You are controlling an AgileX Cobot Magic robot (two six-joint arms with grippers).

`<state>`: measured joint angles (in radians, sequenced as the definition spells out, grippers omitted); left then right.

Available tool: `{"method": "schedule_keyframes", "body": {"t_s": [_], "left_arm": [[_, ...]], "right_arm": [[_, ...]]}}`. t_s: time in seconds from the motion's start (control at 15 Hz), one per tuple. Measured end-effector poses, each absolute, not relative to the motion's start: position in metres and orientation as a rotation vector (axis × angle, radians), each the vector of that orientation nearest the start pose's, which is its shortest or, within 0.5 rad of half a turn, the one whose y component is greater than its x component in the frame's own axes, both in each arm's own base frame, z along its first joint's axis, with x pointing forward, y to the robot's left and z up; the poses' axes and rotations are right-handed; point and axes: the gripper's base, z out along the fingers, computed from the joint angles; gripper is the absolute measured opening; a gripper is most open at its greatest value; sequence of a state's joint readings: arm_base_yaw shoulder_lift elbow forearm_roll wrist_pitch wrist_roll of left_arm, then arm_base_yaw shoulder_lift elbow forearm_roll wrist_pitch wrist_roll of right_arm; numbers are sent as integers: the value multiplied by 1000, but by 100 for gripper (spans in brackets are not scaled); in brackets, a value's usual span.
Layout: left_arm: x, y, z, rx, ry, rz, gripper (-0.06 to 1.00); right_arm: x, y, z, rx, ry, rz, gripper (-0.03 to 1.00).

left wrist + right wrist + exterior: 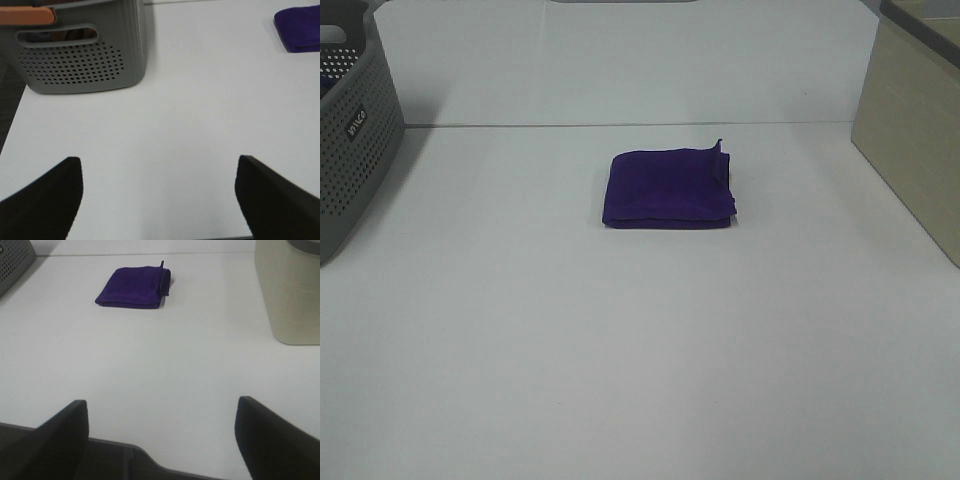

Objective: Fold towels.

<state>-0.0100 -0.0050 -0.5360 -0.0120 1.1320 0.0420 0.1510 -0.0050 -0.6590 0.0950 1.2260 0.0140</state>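
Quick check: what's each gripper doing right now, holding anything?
Left gripper: open, holding nothing, over bare white table.
Right gripper: open, holding nothing; the folded deep purple cloth towel lies apart from it.

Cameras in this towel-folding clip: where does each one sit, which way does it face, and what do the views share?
Exterior high: mounted high, looking down the white table at the folded purple towel, grey basket left, beige bin right; no arm shows.
Left wrist: low over the table's near edge, facing the basket; open left gripper frames the view, towel at the margin.
Right wrist: low at the near edge, facing the towel and bin; open right gripper shows.
Shared: all three see the towel.
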Motion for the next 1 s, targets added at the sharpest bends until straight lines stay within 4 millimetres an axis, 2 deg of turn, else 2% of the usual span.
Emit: {"method": "schedule_keyframes", "body": {"t_s": [0.13, 0.27, 0.8, 1.0], "left_arm": [[-8, -1, 281, 53, 2039, -2, 77], [-6, -2, 277, 53, 2042, -11, 77], [-5, -3, 277, 1, 2036, 17, 77], [-5, -3, 277, -42, 2036, 40, 77]], "right_arm": [[-27, 4, 297, -187, 2052, 193, 79], [-9, 5, 278, -179, 2050, 180, 79], [-7, 5, 277, -168, 2037, 171, 79], [-6, 6, 278, -78, 2039, 116, 79]]}}
